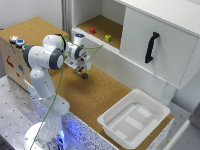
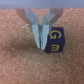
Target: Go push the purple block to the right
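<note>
While upright, purple block (image 2: 54, 41) beside tool (image 2: 39, 44)

Open cork (image 1: 95, 95) around the purple block (image 1: 85, 76). Cabinet front wall (image 1: 112, 60) stands some way behind the block. White bin (image 1: 134, 119) well apart.

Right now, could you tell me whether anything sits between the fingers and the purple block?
Nothing visible does. In the wrist view the fingers are right beside the purple block, apparently touching its side, with only bare cork around them.
</note>
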